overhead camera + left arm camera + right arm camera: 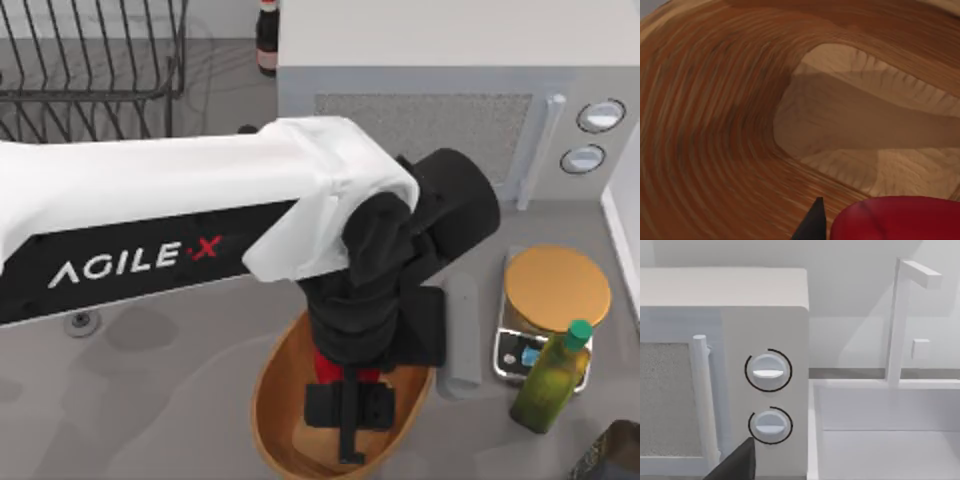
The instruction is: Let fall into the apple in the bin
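The bin [275, 400] is an oval orange-brown wooden bowl at the table's front centre. My left arm reaches across from the left and points down into it. The left gripper [346, 372] is shut on the apple [324, 367], a small red thing mostly hidden under the wrist. In the left wrist view the apple [895, 221] sits beside a dark fingertip [813, 225], hanging above the bin's ribbed wall [715, 140] and lighter flat bottom [850, 125]. A dark part of my right gripper [735, 466] shows in front of the microwave.
A white microwave [430, 110] stands behind the bin. To the right are a grey bar [462, 335], an orange-topped kitchen scale [556, 288] and a green bottle [552, 378]. A wire rack [90, 60] and a dark bottle [267, 35] sit at the back left.
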